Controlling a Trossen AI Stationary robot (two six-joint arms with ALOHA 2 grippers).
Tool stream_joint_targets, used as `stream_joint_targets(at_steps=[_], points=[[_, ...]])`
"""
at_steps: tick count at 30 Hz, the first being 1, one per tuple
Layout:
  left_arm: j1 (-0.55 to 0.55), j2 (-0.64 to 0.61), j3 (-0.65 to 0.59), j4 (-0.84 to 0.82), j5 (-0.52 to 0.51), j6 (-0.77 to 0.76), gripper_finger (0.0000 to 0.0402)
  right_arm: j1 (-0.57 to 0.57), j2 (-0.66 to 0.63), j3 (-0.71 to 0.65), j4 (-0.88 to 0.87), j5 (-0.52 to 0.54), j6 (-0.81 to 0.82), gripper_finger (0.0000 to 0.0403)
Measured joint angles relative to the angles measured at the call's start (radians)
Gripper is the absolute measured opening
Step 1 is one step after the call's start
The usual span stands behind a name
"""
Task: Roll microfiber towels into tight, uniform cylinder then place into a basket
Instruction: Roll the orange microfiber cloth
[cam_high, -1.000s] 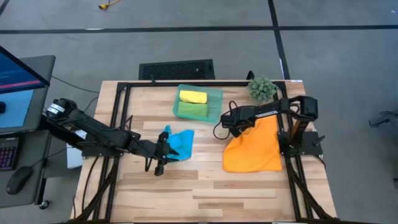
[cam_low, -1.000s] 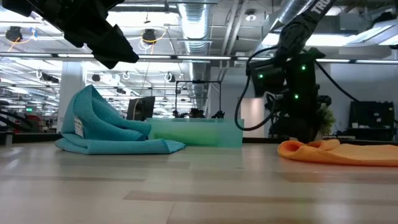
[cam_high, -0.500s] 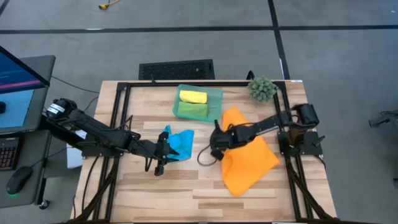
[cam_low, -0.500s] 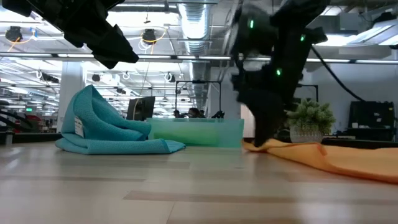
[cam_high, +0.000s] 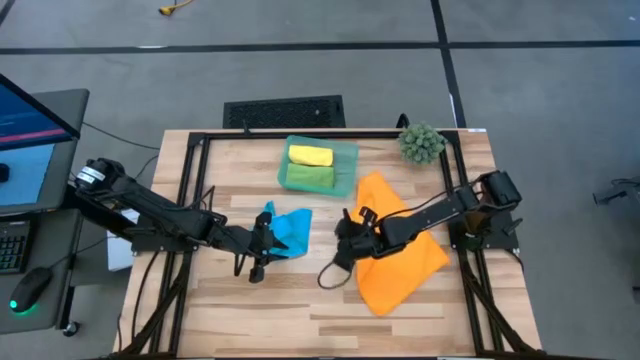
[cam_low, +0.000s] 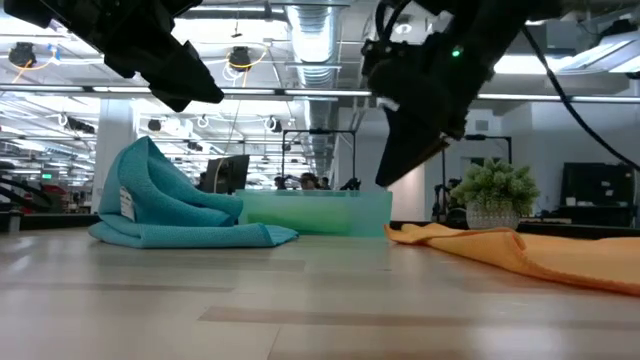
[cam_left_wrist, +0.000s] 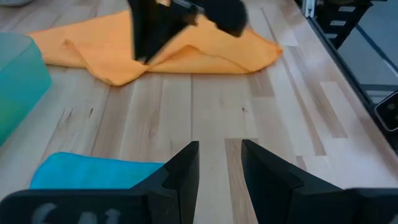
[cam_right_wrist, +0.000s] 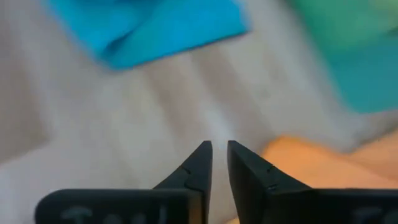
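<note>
Two towels, yellow (cam_high: 310, 156) and green (cam_high: 310, 177), already sit in the basket (cam_high: 348, 165) at the far middle of the surface (cam_high: 300, 300). Blue one (cam_high: 290, 227) lies crumpled left of center with the left hand (cam_high: 256, 268) hovering at its near edge, fingers a bit apart and empty. Right hand (cam_high: 343, 240) hangs over the left edge of the spread orange towel (cam_high: 400, 262), fingers nearly together with just a thin gap, gripping nothing as far as I can see.

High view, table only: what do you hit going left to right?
Left gripper → blue towel → right gripper → orange towel.
</note>
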Motion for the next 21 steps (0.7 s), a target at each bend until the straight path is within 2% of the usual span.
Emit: stream_joint_targets(at_steps=[2,4,10,15,21], points=[[0.001,0.003,0.000,-0.004,-0.004,0.000,0.0110,-0.022,0.000,0.001,-0.004,0.040,0.039,0.0062],[0.001,0.002,0.000,0.003,-0.006,-0.001,0.0110,-0.055,0.003,0.000,-0.006,0.033,0.070,0.0056],[0.001,0.002,0.000,0.000,-0.007,0.000,0.0110,-0.143,0.004,-0.040,-0.015,-0.035,0.155,0.0041],[0.001,0.002,0.000,0.001,-0.007,0.000,0.0110,-0.164,0.032,-0.039,-0.001,-0.142,0.136,0.0008],[0.001,0.002,0.000,-0.006,-0.007,0.000,0.0110,-0.163,0.086,-0.037,-0.026,-0.123,0.183,0.0017]])
